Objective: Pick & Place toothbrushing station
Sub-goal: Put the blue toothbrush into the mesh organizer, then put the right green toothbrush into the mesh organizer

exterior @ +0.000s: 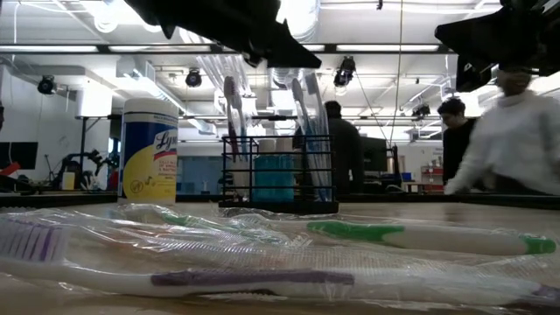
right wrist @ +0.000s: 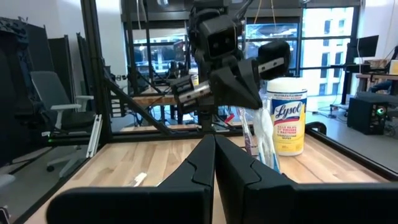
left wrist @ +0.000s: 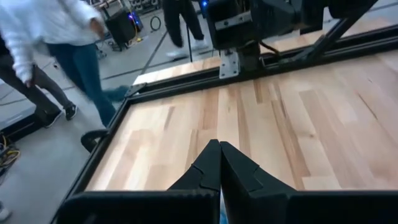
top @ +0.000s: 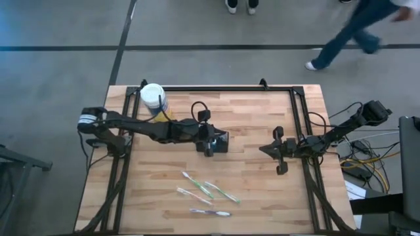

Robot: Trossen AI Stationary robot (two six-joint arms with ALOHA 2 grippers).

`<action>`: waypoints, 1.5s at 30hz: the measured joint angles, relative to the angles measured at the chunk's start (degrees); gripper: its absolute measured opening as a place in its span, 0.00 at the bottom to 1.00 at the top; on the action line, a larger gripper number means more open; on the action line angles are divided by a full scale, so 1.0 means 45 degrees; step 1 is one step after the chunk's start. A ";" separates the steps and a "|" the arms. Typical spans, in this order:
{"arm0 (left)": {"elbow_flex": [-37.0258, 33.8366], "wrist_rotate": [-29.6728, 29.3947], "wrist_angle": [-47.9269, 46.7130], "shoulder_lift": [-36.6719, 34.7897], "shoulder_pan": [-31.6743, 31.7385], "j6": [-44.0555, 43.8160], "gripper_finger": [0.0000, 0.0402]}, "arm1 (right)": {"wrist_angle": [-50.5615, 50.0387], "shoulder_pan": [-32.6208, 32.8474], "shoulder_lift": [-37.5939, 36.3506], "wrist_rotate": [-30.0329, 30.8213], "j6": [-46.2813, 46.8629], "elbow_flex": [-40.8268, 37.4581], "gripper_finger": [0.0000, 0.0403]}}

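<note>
1. The wooden table [top: 262,124] carries everything. The left arm reaches far out over its middle, while the right arm waits raised near the table's right edge.

2. The white-capped jar [top: 153,98] with a yellow label stands well behind the left gripper [top: 211,141], back toward that arm's base, near the table's far edge.

3. The toothbrushing station [exterior: 278,173], a black openwork caddy, stands on the table right at the left gripper. In the low view the arm hangs directly over it, and wrapped toothbrushes [exterior: 229,118] already stand upright in its slots, reaching up toward the fingers.

4. The left gripper's fingers are pressed together in its wrist view. The right wrist view shows a clear-wrapped brush hanging from it, so it appears to be pinching a brush it is lowering into the caddy, or has just let it go; I cannot tell which.

5. The right gripper [top: 281,156] sits well to the side of the left one, fingers pressed together on nothing.

6. Four wrapped toothbrushes [top: 209,194] lie loose on the table, in front of the left gripper toward the near edge: green-handled ones and a purple one [top: 211,212].

7. Judged from this, the job is partly done: some brushes are in the caddy, four remain to be picked up, and the station itself has not been lifted.
</note>
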 joint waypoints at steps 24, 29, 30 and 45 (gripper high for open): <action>0.0461 0.0620 -0.4446 -0.6670 -0.0472 0.0077 0.36 | -0.0014 0.0005 -0.0010 -0.0005 0.0340 0.0000 0.02; -0.0101 0.0685 -0.7699 -0.9982 -0.0787 -0.0083 0.29 | -0.0125 0.0005 0.0015 -0.0005 0.0338 0.0000 0.02; -0.0432 0.0714 -0.7864 -1.0607 -0.0787 -0.0097 0.25 | -0.0125 0.0005 -0.0002 -0.0008 0.0335 0.0000 0.02; -0.8515 0.2276 -0.3873 -1.7772 -0.0787 -0.0714 0.01 | -0.1106 -0.0816 -0.0092 -0.0053 0.0923 -0.0005 0.02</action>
